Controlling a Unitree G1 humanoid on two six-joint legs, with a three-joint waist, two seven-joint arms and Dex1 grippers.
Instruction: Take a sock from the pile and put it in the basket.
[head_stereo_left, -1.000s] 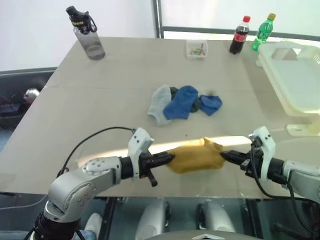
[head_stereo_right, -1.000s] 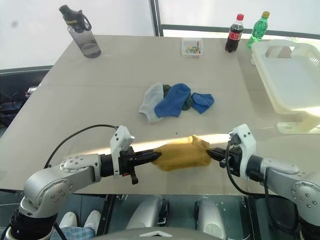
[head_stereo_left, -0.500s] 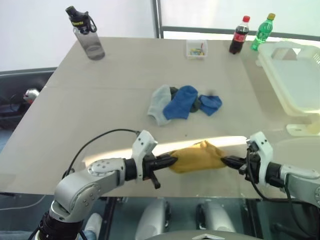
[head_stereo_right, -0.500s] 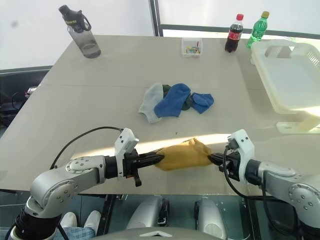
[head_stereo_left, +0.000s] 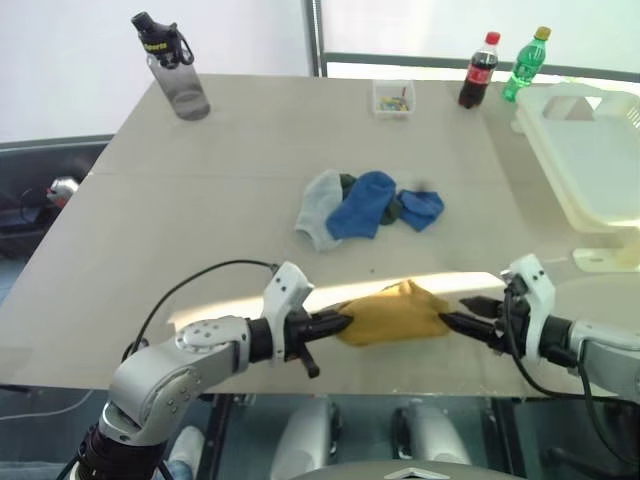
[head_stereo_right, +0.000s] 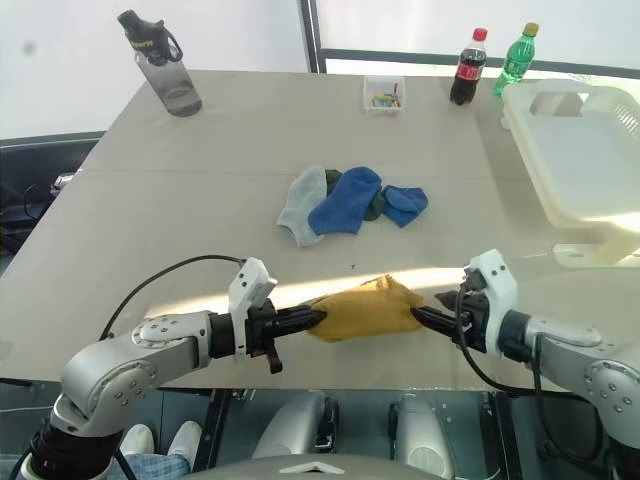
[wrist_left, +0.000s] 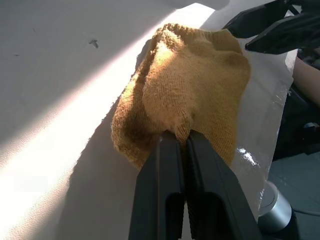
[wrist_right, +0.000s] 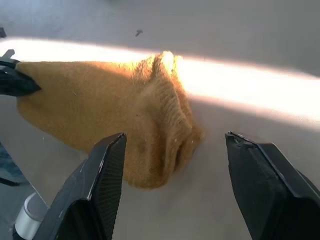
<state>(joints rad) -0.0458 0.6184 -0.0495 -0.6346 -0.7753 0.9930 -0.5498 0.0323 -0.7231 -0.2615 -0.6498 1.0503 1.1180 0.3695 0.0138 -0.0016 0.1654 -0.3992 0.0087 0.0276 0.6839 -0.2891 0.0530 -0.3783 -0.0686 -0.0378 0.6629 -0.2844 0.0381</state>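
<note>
A mustard yellow sock lies stretched just over the table near its front edge. My left gripper is shut on the sock's left end; in the left wrist view the fabric is pinched between the closed fingers. My right gripper stands open at the sock's right end, its fingers either side of the cloth without touching it. The pile, grey-blue, bright blue and dark socks, sits mid-table. The white basket stands at the far right.
A grey water bottle stands at the back left. A small clear box, a cola bottle and a green bottle line the back edge. The table's front edge runs just below both grippers.
My right gripper has opened and let go of the sock's right end. The left gripper keeps its hold and has moved slightly to the right and toward the front edge.
</note>
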